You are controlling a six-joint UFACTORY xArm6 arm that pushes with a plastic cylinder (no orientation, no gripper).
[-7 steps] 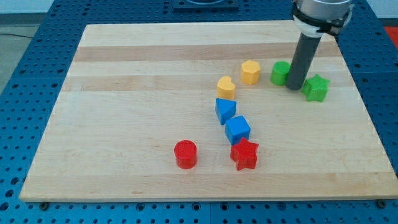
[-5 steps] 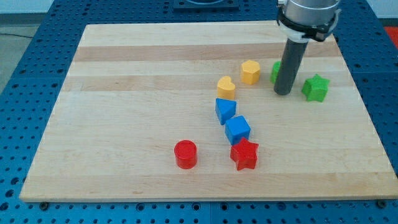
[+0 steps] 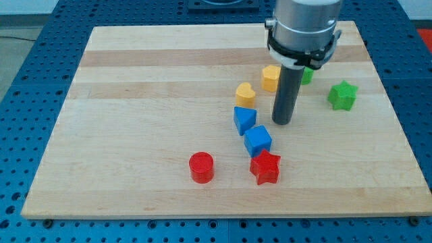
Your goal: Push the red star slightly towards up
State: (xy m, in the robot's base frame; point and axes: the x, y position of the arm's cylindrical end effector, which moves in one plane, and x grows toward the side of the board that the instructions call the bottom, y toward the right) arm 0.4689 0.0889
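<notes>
The red star (image 3: 265, 167) lies near the board's bottom middle, touching the blue cube (image 3: 258, 141) just above it. My tip (image 3: 282, 122) rests on the board up and to the right of the blue cube, apart from the star. A blue triangle (image 3: 244, 119) sits left of my tip. The rod hides part of the yellow hexagon (image 3: 269, 77) and most of a green block (image 3: 307, 75).
A yellow heart (image 3: 245, 94) sits above the blue triangle. A green star (image 3: 342, 95) lies at the view's right. A red cylinder (image 3: 201, 167) stands left of the red star. The wooden board (image 3: 135, 101) lies on a blue perforated table.
My tip has moved left and down, from between the two green blocks to a spot right of the blue triangle. The green cylinder has moved a little up; no other block has moved.
</notes>
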